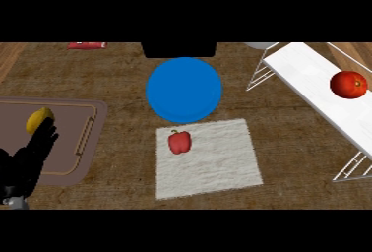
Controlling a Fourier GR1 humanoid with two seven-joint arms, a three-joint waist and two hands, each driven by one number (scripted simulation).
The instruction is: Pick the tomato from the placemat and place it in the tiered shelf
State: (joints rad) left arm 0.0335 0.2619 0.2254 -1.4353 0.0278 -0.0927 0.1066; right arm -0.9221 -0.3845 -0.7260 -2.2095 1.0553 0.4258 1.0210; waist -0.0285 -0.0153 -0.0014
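Note:
The red tomato [349, 84] rests on the white top board of the tiered shelf [312, 74] at the right. The white placemat [214, 162] lies in the middle of the counter, with a red bell pepper [178, 142] on its upper left part. My left hand [29, 157] stands at the lower left edge, fingers straight and pointing up, open and holding nothing. The right hand does not show.
A blue plate [184, 89] lies just behind the placemat. A brown tray [73, 142] at the left holds a yellow lemon [39, 120], partly behind my left hand. A black object [178, 49] sits at the back, and a red item [87, 45] at the far left.

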